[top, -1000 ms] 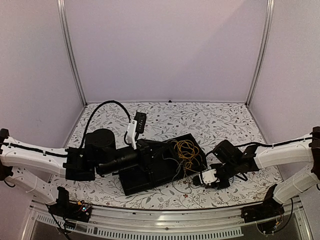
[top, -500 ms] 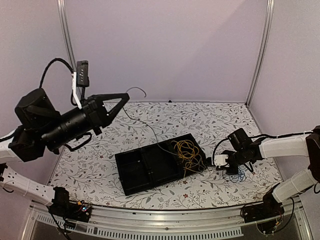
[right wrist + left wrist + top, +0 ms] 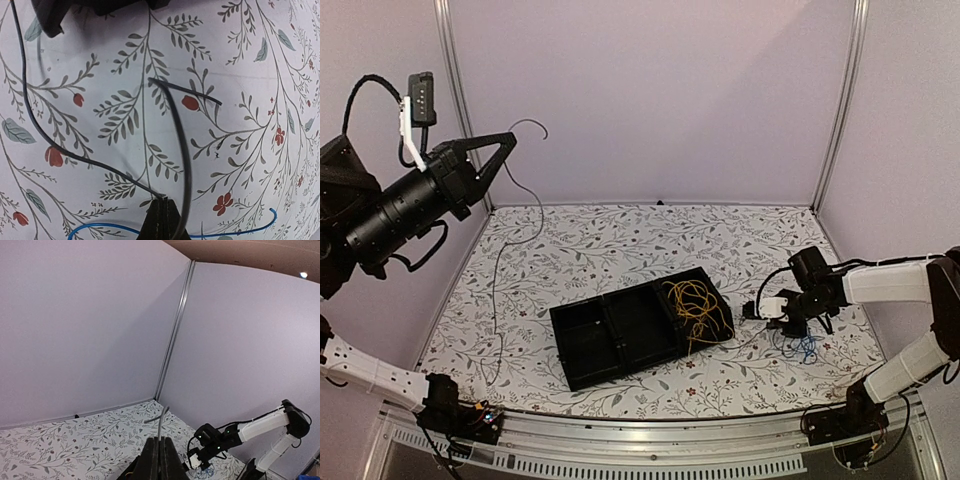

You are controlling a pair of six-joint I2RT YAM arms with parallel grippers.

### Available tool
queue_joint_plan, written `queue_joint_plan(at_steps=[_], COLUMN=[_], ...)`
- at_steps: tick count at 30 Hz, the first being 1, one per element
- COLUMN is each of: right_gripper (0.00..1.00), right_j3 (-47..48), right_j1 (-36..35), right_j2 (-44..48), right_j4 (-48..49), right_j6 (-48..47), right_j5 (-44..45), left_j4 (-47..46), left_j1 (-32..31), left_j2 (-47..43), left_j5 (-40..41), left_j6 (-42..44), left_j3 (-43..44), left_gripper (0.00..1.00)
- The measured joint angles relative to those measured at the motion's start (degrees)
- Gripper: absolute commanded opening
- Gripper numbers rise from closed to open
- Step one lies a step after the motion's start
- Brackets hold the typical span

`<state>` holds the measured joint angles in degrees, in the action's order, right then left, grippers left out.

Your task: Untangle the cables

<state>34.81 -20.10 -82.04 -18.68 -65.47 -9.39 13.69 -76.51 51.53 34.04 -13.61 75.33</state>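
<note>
Yellow cables (image 3: 692, 303) heaped in black tray (image 3: 620, 330), right compartment, centre frame. Left gripper (image 3: 508, 140) upper left, pinched tight on dark cable (image 3: 495, 290) dangling to table (image 3: 570, 240). Right gripper (image 3: 162, 216) clamped on black cable (image 3: 60, 150); blue cable (image 3: 803, 347) lower right.

No text, label, brand, number or sign can be read anywhere.

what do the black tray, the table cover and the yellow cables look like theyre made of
The black tray looks like rigid moulded plastic with a matt finish: thin straight walls and a divider. The table cover is probably printed cloth or vinyl, lying flat with a floral pattern; which one cannot be told. The yellow cables look like thin wire in a smooth plastic sheath, holding loose springy loops.
</note>
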Motion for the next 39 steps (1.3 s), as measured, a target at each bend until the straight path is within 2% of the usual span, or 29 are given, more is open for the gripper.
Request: queue_joint_plan(at_steps=[4,10,16,21,30,39], right_gripper=[0.02,0.12,0.19,0.29,0.38,0.42], right_j3=[0.5,0.5,0.5,0.5,-0.5,1.0], right_j1=[0.3,0.4,0.4,0.4,0.4,0.4], right_j2=[0.7,7.8,10.6,11.7,12.9,20.1], right_j4=[-2.4,-5.9,-5.7,-3.9,-0.5,-0.5], right_j6=[1.0,3.0,6.3,9.9,14.6,19.7], right_j5=[-0.2,-2.1,-3.8,-5.6,-6.0,-6.0], left_j4=[2.1,3.0,1.5,0.6,1.7,2.4], left_j1=[0.0,0.0,0.0,1.1,7.1,13.3], left_j2=[0.3,-2.6,-5.7,-6.1,-5.7,-3.0], left_j5=[2.0,5.3,7.4,6.9,3.2,-0.1], left_j6=[0.1,0.1,0.2,-0.4,-4.3,-3.7], left_j3=[-1.6,-6.4,-11.3,-14.3,-19.5,-20.0], left_gripper=[0.00,0.00,0.00,0.00,0.00,0.00])
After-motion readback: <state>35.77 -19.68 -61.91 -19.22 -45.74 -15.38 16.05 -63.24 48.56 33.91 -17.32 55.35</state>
